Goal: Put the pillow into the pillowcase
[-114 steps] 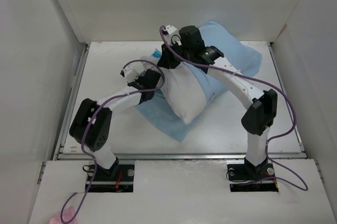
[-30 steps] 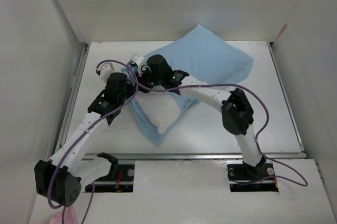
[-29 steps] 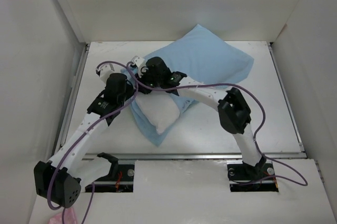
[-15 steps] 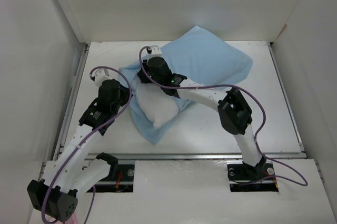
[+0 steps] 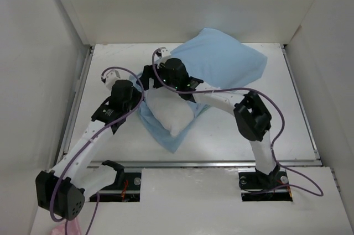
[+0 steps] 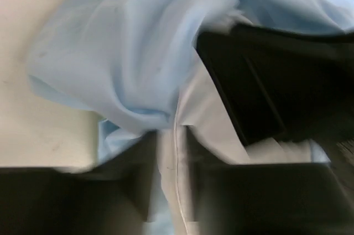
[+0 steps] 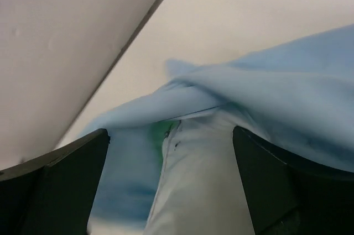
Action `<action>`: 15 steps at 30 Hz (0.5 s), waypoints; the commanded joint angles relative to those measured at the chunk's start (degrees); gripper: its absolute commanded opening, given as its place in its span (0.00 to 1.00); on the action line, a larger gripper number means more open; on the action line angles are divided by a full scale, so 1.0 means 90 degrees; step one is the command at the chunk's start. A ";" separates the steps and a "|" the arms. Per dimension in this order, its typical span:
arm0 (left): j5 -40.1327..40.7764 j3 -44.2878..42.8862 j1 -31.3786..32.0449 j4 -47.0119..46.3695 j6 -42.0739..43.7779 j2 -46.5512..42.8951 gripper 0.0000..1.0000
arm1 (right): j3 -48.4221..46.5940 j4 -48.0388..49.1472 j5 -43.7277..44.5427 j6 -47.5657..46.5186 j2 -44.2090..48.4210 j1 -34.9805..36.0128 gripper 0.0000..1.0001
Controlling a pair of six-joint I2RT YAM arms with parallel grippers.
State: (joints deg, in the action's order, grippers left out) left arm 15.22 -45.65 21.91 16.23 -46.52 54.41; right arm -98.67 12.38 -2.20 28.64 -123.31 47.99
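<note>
The pillow point(image 5: 168, 114) lies on the table point(image 5: 232, 130) a little left of centre. Its white near-left end is bare and points toward the near edge, and the rest of it runs away to the far right inside the pillowcase point(image 5: 221, 61). The light-blue pillowcase bulges over that far-right part. Its loose mouth is bunched around the pillow's middle, and a flap of it lies flat on the table under the bare end. Both arms meet at the far-left side of that mouth. The right gripper point(image 5: 148, 76) reaches in from the right across the pillow. In its wrist view the right gripper point(image 7: 170, 132) is released, its dark fingers point(image 7: 55, 191) spread wide. A seamed white pillow edge point(image 7: 193, 191) sits between them without touching either, and a fold of pillowcase point(image 7: 265, 108) hangs just above. The left gripper point(image 5: 139, 94) comes in from the near left, just beside the right one. Its wrist view is blurred. The left gripper point(image 6: 171, 135) has its fingers point(image 6: 145, 168) close together, with a narrow strip of pale cloth and a seam between them, and gathered pillowcase point(image 6: 121, 63) directly ahead. I cannot tell whether it is truly clenched on the cloth.
</note>
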 commanded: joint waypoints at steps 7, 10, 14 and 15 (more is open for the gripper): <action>0.0683 -0.1120 -0.0042 0.0513 0.0061 0.0293 1.00 | 0.0894 -0.1755 -0.0910 -0.2792 0.3034 -0.0556 1.00; -0.0029 -0.0721 -0.0042 0.0016 0.0363 -0.0126 1.00 | 0.1052 -0.2146 -0.0363 -0.2792 0.3377 -0.0556 1.00; -0.1426 -0.0126 0.0142 -0.0328 0.1047 -0.0265 0.98 | 0.1266 -0.2937 0.0496 -0.2724 0.3681 -0.0692 1.00; -0.1640 -0.0007 0.0269 -0.0387 0.1048 -0.0265 0.96 | 0.1344 -0.2996 0.0701 -0.2569 0.3749 -0.0693 1.00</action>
State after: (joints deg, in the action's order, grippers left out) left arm 9.65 -49.10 22.33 15.66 -41.47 52.10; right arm -89.69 -6.52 -2.59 6.00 -88.75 42.06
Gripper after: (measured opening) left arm 0.968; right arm 0.998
